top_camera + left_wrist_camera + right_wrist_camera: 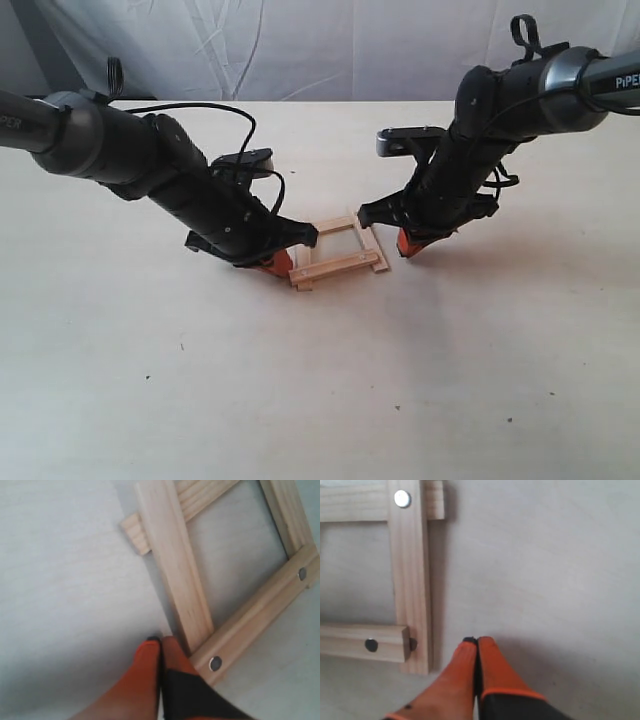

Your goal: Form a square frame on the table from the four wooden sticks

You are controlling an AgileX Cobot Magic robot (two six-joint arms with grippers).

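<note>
Four pale wooden sticks lie crossed as a small square frame (340,251) on the table (320,380), ends overhanging. My left gripper (280,266) is shut and empty, its orange fingertips (152,652) right beside the frame's near-left corner, against the left stick (175,565). Small dark holes show on the front stick (255,617). My right gripper (405,247) is also shut and empty, a short way right of the frame. Its fingertips (487,652) rest just off the right stick (410,575), apart from it. A cross stick (362,642) lies on top at that corner.
The cream tabletop (545,555) stretches bare on all sides of the frame. A white cloth backdrop (300,45) hangs behind the far edge. Both dark arms (170,170) slope down toward the middle, with cables looping off them.
</note>
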